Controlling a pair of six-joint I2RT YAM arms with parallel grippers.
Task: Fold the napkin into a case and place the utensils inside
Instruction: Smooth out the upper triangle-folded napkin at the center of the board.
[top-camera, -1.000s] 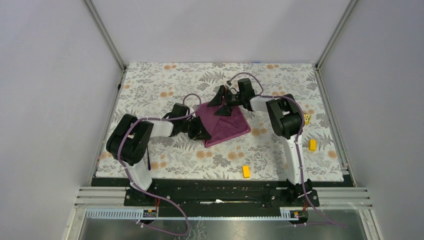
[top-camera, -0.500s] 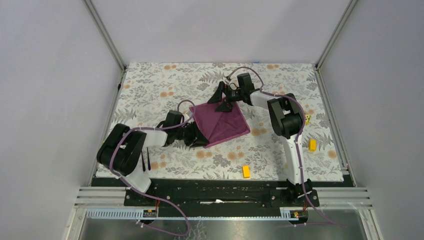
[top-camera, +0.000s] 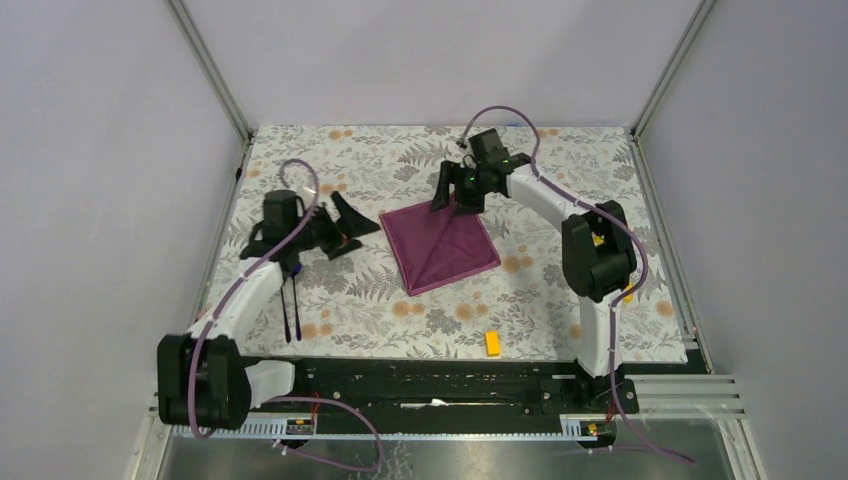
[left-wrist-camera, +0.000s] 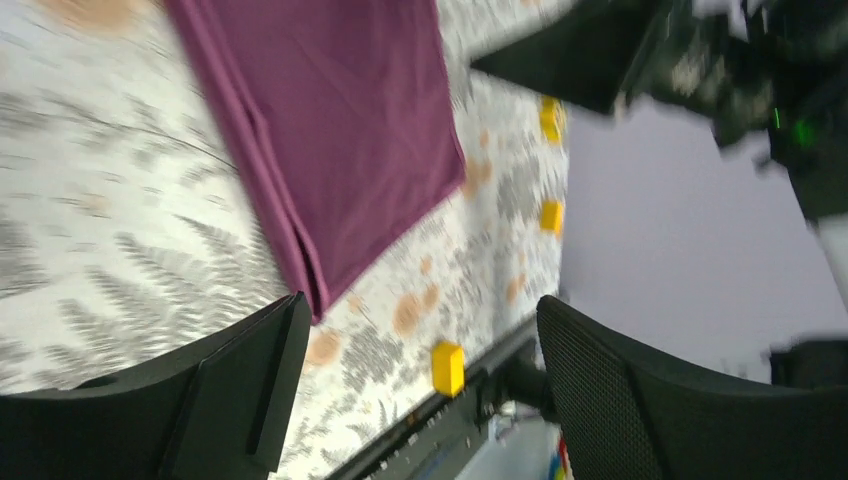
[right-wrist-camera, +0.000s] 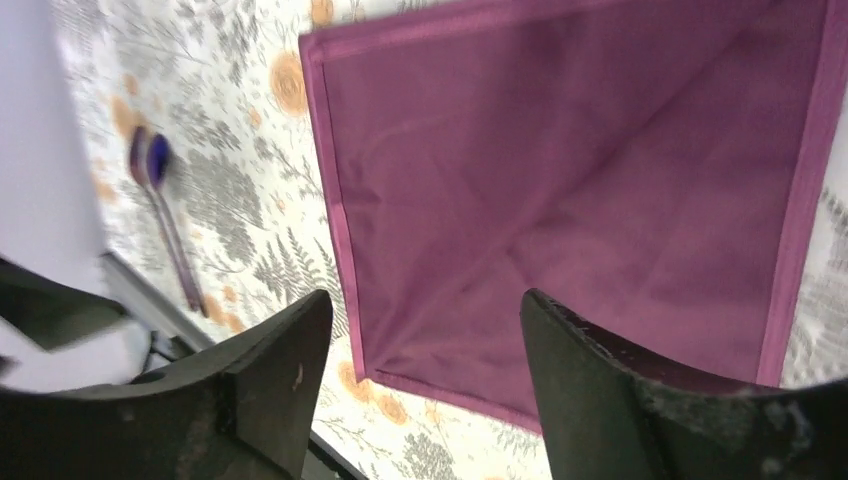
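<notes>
The plum-purple napkin (top-camera: 441, 246) lies flat as a square with a diagonal crease; it also shows in the left wrist view (left-wrist-camera: 340, 130) and the right wrist view (right-wrist-camera: 570, 200). My left gripper (top-camera: 354, 226) (left-wrist-camera: 420, 310) stands open and empty, apart from the napkin's left corner. My right gripper (top-camera: 452, 199) (right-wrist-camera: 425, 305) hovers open over the napkin's far corner, nothing between its fingers. The two dark purple utensils (top-camera: 290, 306) (right-wrist-camera: 165, 220) lie side by side on the mat beside the left arm.
A yellow block (top-camera: 492, 343) (left-wrist-camera: 447, 368) lies near the mat's front edge. Two more yellow blocks (left-wrist-camera: 550, 215) lie further right. Grey walls close in the flowered mat (top-camera: 330, 170) on three sides.
My left gripper has let go of the napkin's near-left edge, opened and swung left. The utensils now show. My right gripper has drawn back slightly and narrowed a little.
</notes>
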